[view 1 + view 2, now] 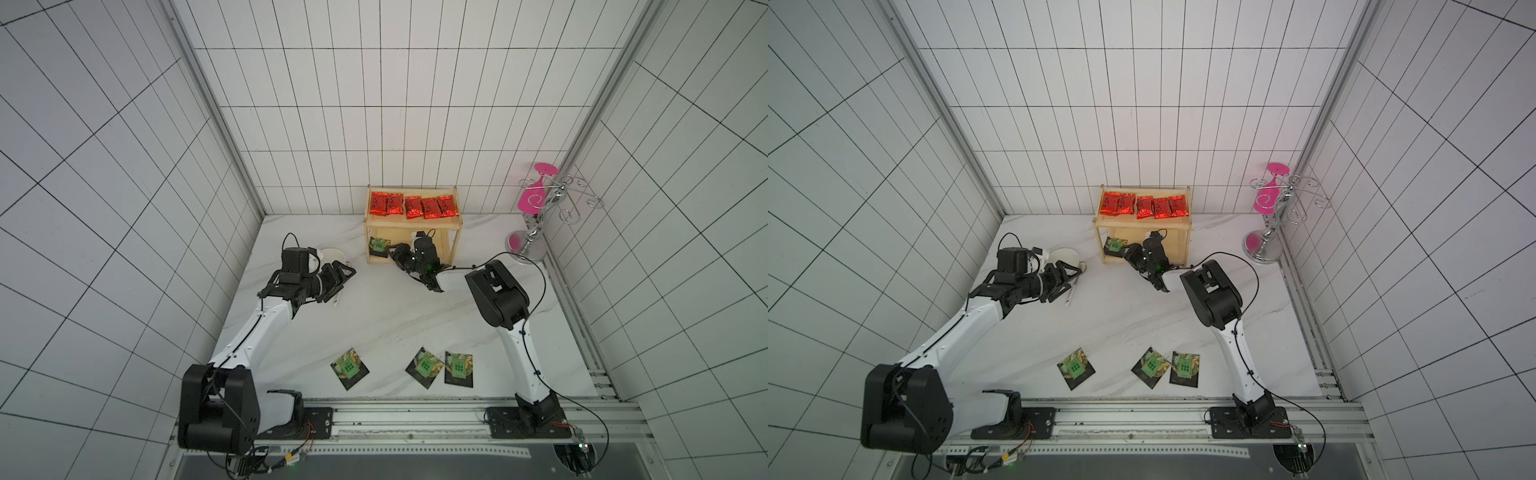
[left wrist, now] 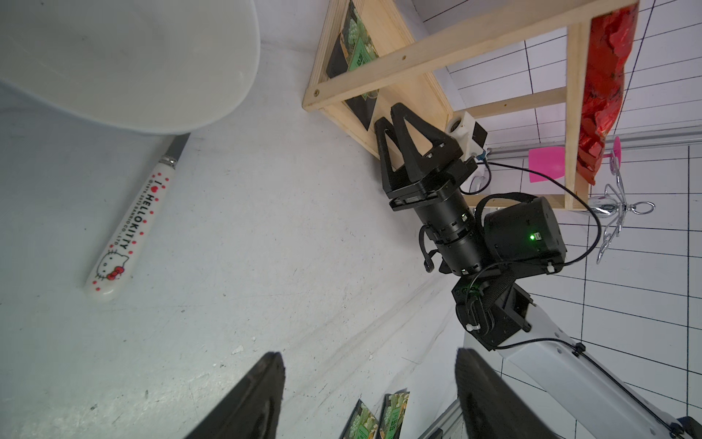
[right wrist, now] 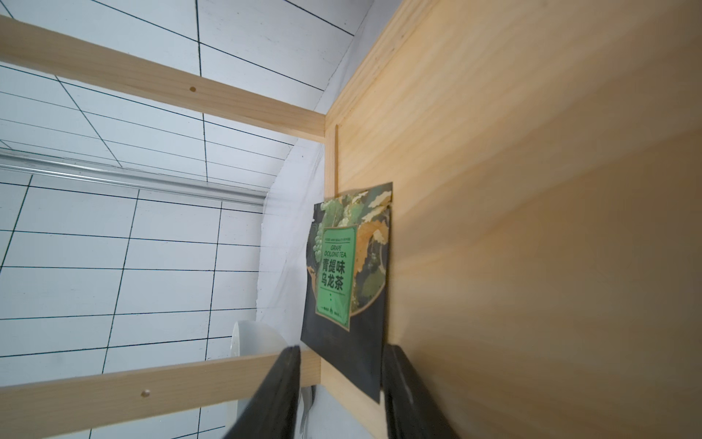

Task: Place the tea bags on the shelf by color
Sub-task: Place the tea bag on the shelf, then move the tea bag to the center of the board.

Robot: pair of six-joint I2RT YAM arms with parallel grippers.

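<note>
You have the shelf (image 1: 413,226) standing at the far side of the table (image 1: 374,316), against the tiled wall. All five red packets (image 1: 414,207) lie in a row on its upper tray. One dark sachet (image 1: 379,246) lies flat on the lower tray at its left end, green label up, and shows clearly in the right wrist view (image 3: 347,273). Your right gripper (image 1: 394,250) reaches into that lower tier. In its own camera the right gripper (image 3: 340,353) has its fingers apart, standing either side of the sachet's near edge and not pinching it; whether a finger brushes the foil you cannot tell. Three more dark sachets wait on the table close to the front rail, one alone (image 1: 350,368) and two side by side (image 1: 424,367) (image 1: 459,369). Your left gripper (image 1: 345,284) hovers well over the table, left of the shelf and beside a white bowl (image 1: 332,254). Its fingers (image 2: 266,380) are spread wide with nothing in their grip. A knife (image 2: 129,228) with a cartoon-print handle lies by the bowl.
</note>
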